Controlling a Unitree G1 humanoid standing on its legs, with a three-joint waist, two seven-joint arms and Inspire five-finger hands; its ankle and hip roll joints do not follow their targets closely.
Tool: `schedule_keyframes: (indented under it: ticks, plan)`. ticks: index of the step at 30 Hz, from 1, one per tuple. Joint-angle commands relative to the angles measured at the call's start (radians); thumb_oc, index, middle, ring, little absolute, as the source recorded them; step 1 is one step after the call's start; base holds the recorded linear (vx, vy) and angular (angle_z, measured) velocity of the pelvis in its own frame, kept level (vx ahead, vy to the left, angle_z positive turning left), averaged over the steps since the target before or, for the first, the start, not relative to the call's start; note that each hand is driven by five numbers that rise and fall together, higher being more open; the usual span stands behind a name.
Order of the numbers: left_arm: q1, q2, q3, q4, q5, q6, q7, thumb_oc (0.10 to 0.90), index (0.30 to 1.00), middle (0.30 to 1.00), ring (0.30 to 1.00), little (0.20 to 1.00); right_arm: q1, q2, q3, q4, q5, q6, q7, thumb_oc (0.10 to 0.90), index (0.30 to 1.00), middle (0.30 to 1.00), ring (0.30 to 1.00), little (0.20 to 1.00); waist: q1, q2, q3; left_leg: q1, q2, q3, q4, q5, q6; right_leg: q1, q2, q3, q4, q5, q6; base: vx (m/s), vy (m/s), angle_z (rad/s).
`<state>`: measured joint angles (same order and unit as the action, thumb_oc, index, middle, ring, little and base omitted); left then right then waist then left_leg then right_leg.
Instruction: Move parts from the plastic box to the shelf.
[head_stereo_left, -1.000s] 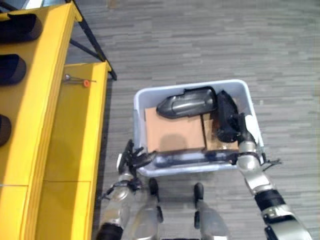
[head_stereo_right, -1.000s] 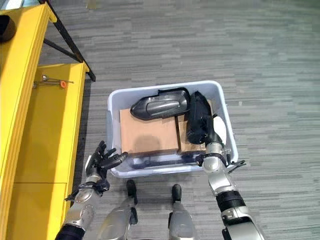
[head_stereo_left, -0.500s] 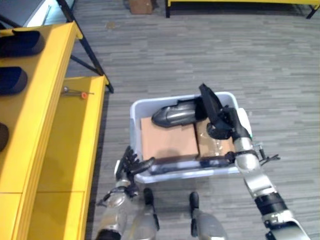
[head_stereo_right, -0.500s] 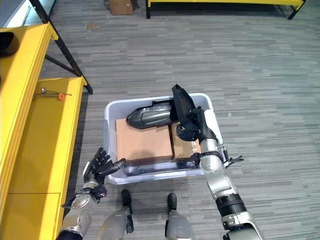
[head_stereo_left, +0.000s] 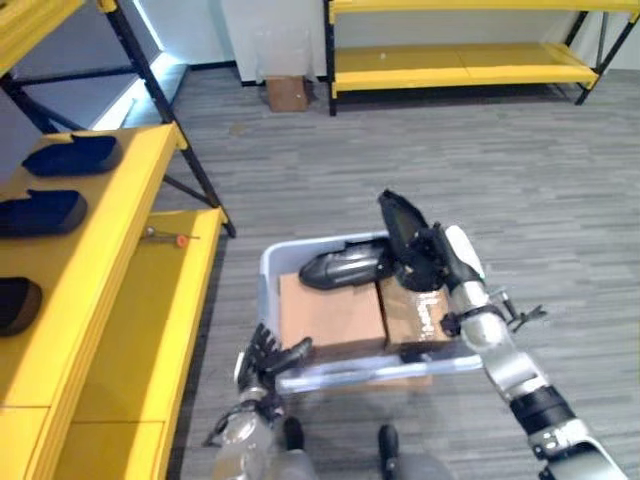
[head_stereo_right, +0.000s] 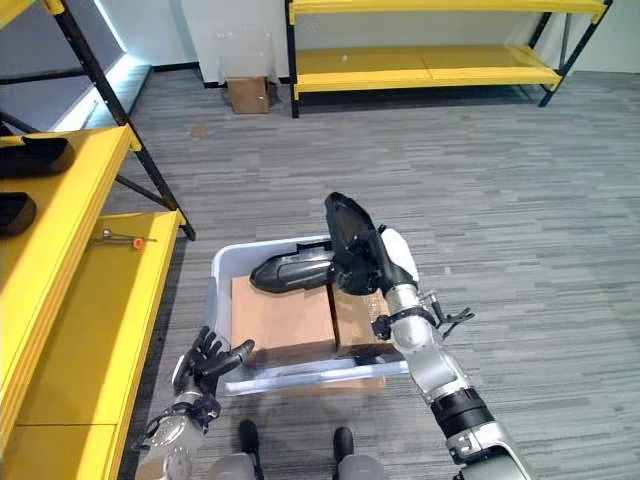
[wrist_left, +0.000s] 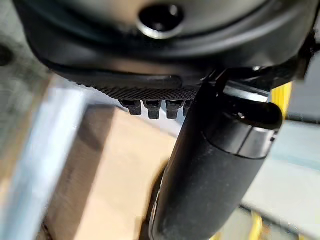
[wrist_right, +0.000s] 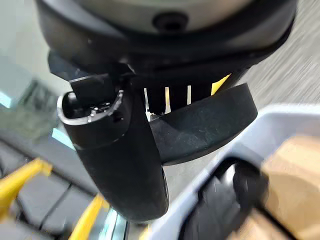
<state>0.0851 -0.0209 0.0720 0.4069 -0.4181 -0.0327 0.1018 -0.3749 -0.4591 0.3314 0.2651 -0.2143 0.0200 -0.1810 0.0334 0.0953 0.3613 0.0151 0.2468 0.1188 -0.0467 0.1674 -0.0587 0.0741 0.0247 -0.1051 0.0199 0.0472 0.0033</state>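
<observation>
Beside your left robot hand (head_stereo_right: 205, 362), whose fingers are spread and relaxed, stands the yellow shelf (head_stereo_left: 95, 300) with dark parts (head_stereo_left: 45, 212) on it. Just right of that robot hand sits the box (head_stereo_right: 222, 278), holding cardboard (head_stereo_right: 280, 312) and one part (head_stereo_right: 290, 272). Your right robot hand (head_stereo_right: 385, 262) grips another part (head_stereo_right: 350, 232) above the box.

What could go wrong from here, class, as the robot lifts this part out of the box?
1. The right robot hand holds the black part near one end, so it could tip or slip.
2. It hangs over the box; swinging it could knock the second part.
3. The left robot hand at the rim might nudge the box.
</observation>
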Motion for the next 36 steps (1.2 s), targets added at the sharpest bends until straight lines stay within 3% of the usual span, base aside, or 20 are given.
schedule_keyframes:
  ticks: [1, 4, 5, 6, 8, 10, 13, 21, 26, 27, 28, 29, 31, 36]
  plan:
    - [-0.031, 0.012, 0.006, -0.07, 0.018, -0.059, -0.014, 0.9, 1.0, 1.0, 1.0, 1.0, -0.187, -0.002, -0.047, -0.122, 0.012, -0.104, -0.051, 0.4, 0.3, 0.3, 0.3, 0.3, 0.044, -0.041, 0.015, 0.028, 0.039, -0.031, 0.021, -0.026, 0.007, 0.02, -0.081, -0.014, 0.068, 0.063, 0.063, -0.14, -0.136, 0.5]
    - [-0.025, 0.02, 0.009, -0.088, 0.026, -0.058, -0.02, 0.9, 1.0, 1.0, 1.0, 1.0, -0.144, -0.008, -0.08, -0.147, 0.006, -0.104, -0.05, 0.4, 0.3, 0.3, 0.3, 0.3, 0.049, -0.055, 0.026, 0.06, 0.013, 0.003, 0.145, -0.072, -0.009, 0.006, -0.101, -0.027, 0.086, 0.072, 0.051, -0.1, -0.038, 0.85]
    - [-0.031, 0.021, -0.002, -0.091, 0.039, -0.056, -0.022, 0.9, 1.0, 1.0, 1.0, 1.0, -0.094, -0.001, -0.131, -0.159, 0.0, -0.106, -0.05, 0.4, 0.3, 0.3, 0.3, 0.3, 0.024, -0.048, 0.009, 0.109, 0.015, 0.042, 0.272, -0.082, -0.023, -0.03, -0.124, -0.059, 0.127, 0.076, 0.049, -0.06, 0.122, 1.1]
    - [-0.037, 0.031, -0.02, -0.088, 0.042, -0.057, -0.026, 0.9, 1.0, 1.0, 1.0, 1.0, -0.054, 0.007, -0.172, -0.163, -0.01, -0.106, -0.051, 0.4, 0.3, 0.3, 0.3, 0.3, -0.011, -0.05, -0.017, 0.163, 0.04, 0.091, 0.3, -0.083, -0.032, -0.042, -0.153, -0.101, 0.139, 0.077, 0.054, -0.01, 0.236, 1.38]
    - [-0.049, 0.034, -0.039, -0.084, 0.048, -0.067, -0.036, 0.9, 1.0, 1.0, 1.0, 1.0, -0.018, 0.018, -0.219, -0.17, -0.02, -0.096, -0.05, 0.4, 0.3, 0.3, 0.3, 0.3, -0.048, -0.024, -0.046, 0.23, 0.025, 0.12, 0.146, -0.075, -0.056, -0.035, -0.191, -0.141, 0.135, 0.076, 0.072, 0.07, 0.388, 2.09]
    - [-0.051, 0.032, -0.044, -0.082, 0.063, -0.072, -0.037, 0.9, 1.0, 1.0, 1.0, 1.0, 0.013, 0.041, -0.254, -0.172, -0.025, -0.09, -0.048, 0.4, 0.3, 0.3, 0.3, 0.3, -0.051, -0.006, -0.074, 0.243, 0.002, 0.117, 0.051, -0.09, -0.054, -0.03, -0.228, -0.152, 0.13, 0.078, 0.075, 0.06, 0.405, 1.4]
    - [-0.057, 0.057, -0.04, -0.099, 0.061, -0.086, -0.021, 0.9, 1.0, 1.0, 1.0, 1.0, 0.008, 0.065, -0.273, -0.164, -0.029, -0.091, -0.061, 0.4, 0.3, 0.3, 0.3, 0.3, -0.034, -0.006, -0.075, 0.217, -0.021, 0.125, 0.04, -0.089, -0.062, -0.022, -0.257, -0.147, 0.103, 0.081, 0.066, 0.02, 0.3, 0.23]
    - [-0.051, 0.091, -0.011, -0.078, 0.051, -0.128, 0.024, 0.9, 1.0, 1.0, 1.0, 1.0, -0.078, 0.135, -0.255, -0.16, -0.065, -0.097, -0.096, 0.4, 0.3, 0.3, 0.3, 0.3, 0.082, -0.027, -0.055, 0.2, -0.111, 0.106, -0.03, -0.111, -0.056, 0.034, -0.327, -0.182, -0.009, 0.075, 0.053, -0.01, 0.257, 0.04]
    - [-0.059, 0.097, -0.019, -0.078, 0.055, -0.134, 0.033, 0.9, 1.0, 1.0, 1.0, 1.0, -0.098, 0.136, -0.244, -0.152, -0.077, -0.098, -0.11, 0.4, 0.3, 0.3, 0.3, 0.3, 0.096, -0.015, -0.05, 0.2, -0.126, 0.098, -0.041, -0.134, -0.04, 0.032, -0.324, -0.147, 0.012, 0.065, 0.047, -0.02, 0.246, 0.31]
    - [-0.076, 0.102, -0.035, -0.053, 0.051, -0.148, 0.046, 0.9, 1.0, 1.0, 1.0, 1.0, -0.079, 0.098, -0.244, -0.169, -0.09, -0.102, -0.116, 0.4, 0.3, 0.3, 0.3, 0.3, 0.061, 0.004, -0.043, 0.19, -0.153, 0.036, -0.041, -0.159, -0.015, -0.018, -0.251, -0.016, 0.081, 0.061, 0.04, 0.01, 0.323, 0.37]
    - [-0.082, 0.099, -0.038, -0.046, 0.046, -0.149, 0.049, 0.9, 1.0, 1.0, 1.0, 1.0, -0.063, 0.076, -0.251, -0.179, -0.097, -0.103, -0.12, 0.4, 0.3, 0.3, 0.3, 0.3, 0.042, 0.008, -0.038, 0.185, -0.168, 0.002, -0.041, -0.16, -0.005, -0.038, -0.204, 0.047, 0.117, 0.061, 0.035, 0.01, 0.32, 0.4]
    - [-0.082, 0.098, -0.038, -0.046, 0.046, -0.149, 0.049, 0.9, 1.0, 1.0, 1.0, 1.0, -0.062, 0.075, -0.25, -0.18, -0.097, -0.103, -0.12, 0.4, 0.3, 0.3, 0.3, 0.3, 0.041, 0.009, -0.038, 0.185, -0.168, 0.001, -0.041, -0.161, -0.005, -0.041, -0.205, 0.046, 0.125, 0.056, 0.035, 0.0, 0.18, 1.55]
    - [-0.089, 0.092, -0.042, -0.056, 0.034, -0.149, 0.053, 0.9, 1.0, 1.0, 1.0, 1.0, -0.006, 0.04, -0.272, -0.199, -0.099, -0.11, -0.121, 0.4, 0.3, 0.3, 0.3, 0.3, 0.0, 0.008, -0.02, 0.18, -0.204, -0.067, -0.041, -0.156, 0.013, -0.098, -0.086, 0.114, 0.209, 0.058, 0.031, 0.0, 0.153, 1.96]
    - [-0.094, 0.073, -0.048, -0.069, 0.022, -0.136, 0.048, 0.9, 1.0, 1.0, 1.0, 1.0, 0.032, 0.019, -0.29, -0.207, -0.086, -0.122, -0.12, 0.4, 0.3, 0.3, 0.3, 0.3, -0.04, -0.004, 0.014, 0.186, -0.237, -0.131, -0.041, -0.164, 0.033, -0.198, 0.076, 0.118, 0.249, 0.038, 0.04, 0.03, 0.055, 0.59]
